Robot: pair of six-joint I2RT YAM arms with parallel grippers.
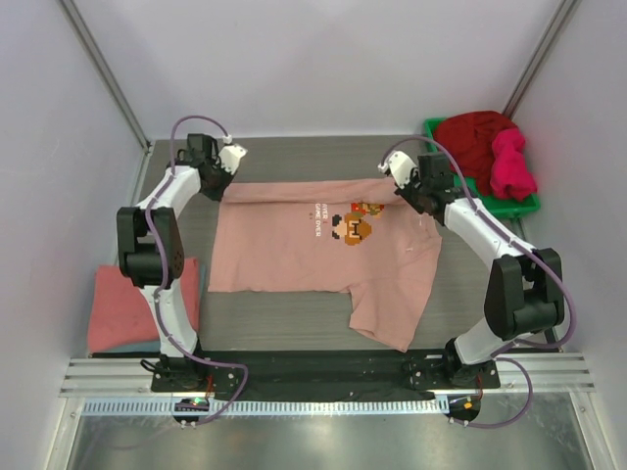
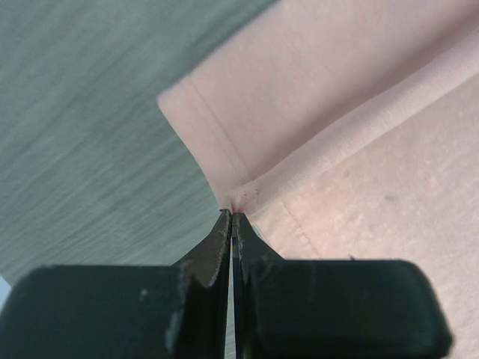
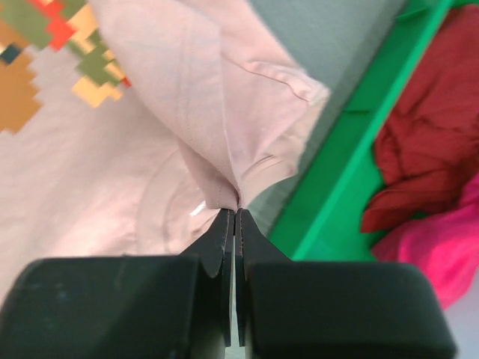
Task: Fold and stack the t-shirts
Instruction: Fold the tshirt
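Observation:
A pale dusty-pink t-shirt (image 1: 304, 250) with an orange-brown pixel graphic lies spread on the table, one sleeve trailing toward the front. My left gripper (image 1: 227, 168) is shut on its far left corner; in the left wrist view the jaws (image 2: 233, 215) pinch a fold of the pink cloth (image 2: 314, 127). My right gripper (image 1: 404, 181) is shut on the far right edge; in the right wrist view the jaws (image 3: 237, 211) pinch bunched pink cloth (image 3: 217, 127). A coral-red t-shirt (image 1: 132, 304) lies folded at the front left. Dark red (image 1: 475, 137) and magenta (image 1: 511, 166) t-shirts sit in the bin.
The green plastic bin (image 1: 519, 206) stands at the back right corner, close to my right gripper; its rim (image 3: 352, 142) shows in the right wrist view. A metal rail (image 1: 323, 377) runs along the near edge by the arm bases. White walls enclose the table.

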